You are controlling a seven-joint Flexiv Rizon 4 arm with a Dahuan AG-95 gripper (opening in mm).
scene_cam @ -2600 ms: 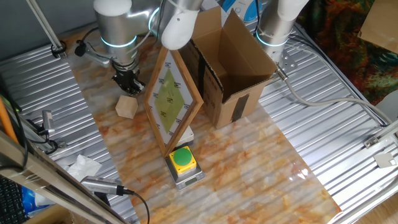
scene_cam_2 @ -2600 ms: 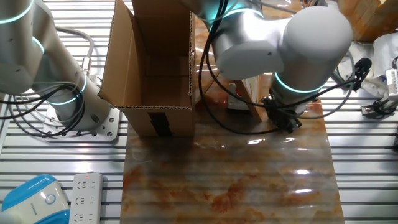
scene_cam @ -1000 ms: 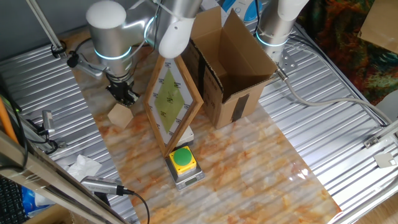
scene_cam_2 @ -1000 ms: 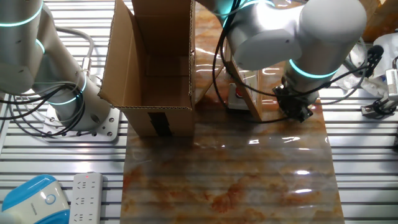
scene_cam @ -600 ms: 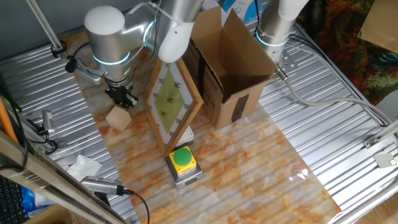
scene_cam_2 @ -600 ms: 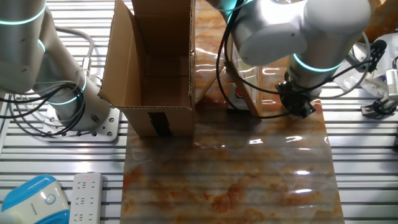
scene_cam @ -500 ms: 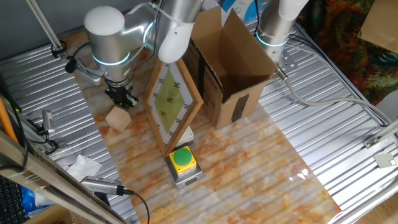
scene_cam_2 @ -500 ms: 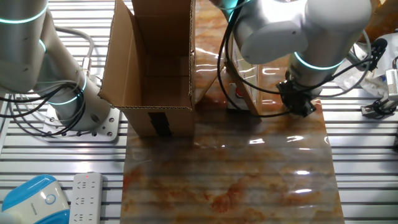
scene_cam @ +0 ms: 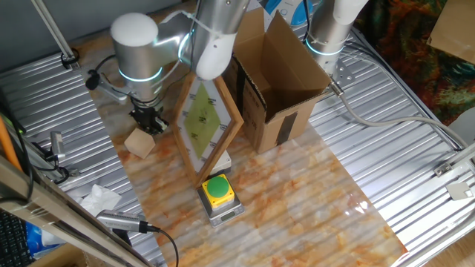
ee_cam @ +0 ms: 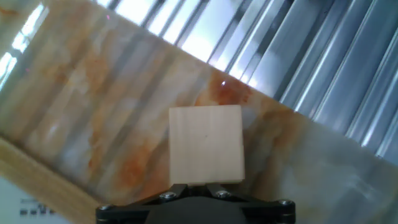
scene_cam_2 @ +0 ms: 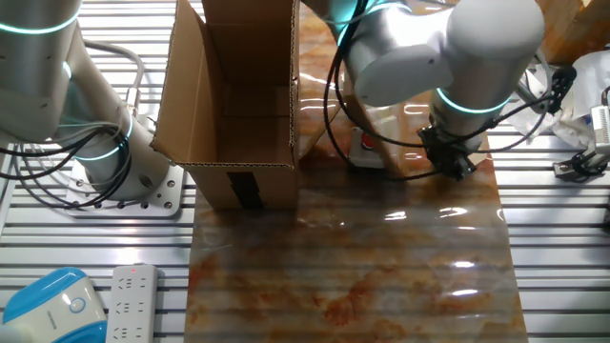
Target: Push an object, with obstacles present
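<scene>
The light-tan wooden cube point(scene_cam: 139, 143) lies on the marbled mat near its left edge, beside the metal slats. In the hand view the cube point(ee_cam: 206, 144) sits right in front of my fingertips and touches them. My gripper point(scene_cam: 148, 120) is shut and empty, its tips down at the mat against the cube's far side. It also shows in the other fixed view point(scene_cam_2: 456, 164), where the arm hides the cube. The wooden-framed board point(scene_cam: 204, 122) with the yellow-green diamond stands just right of the gripper.
The open cardboard box point(scene_cam: 278, 81) stands behind the board, and it also shows in the other fixed view point(scene_cam_2: 238, 86). The yellow-and-green button point(scene_cam: 217, 189) on its grey base sits in front of the board. Crumpled white paper point(scene_cam: 100, 199) lies on the slats at the left.
The cube has slid a little toward the mat's front-left edge with my shut gripper behind it. The arm's upper part has swung slightly right.
</scene>
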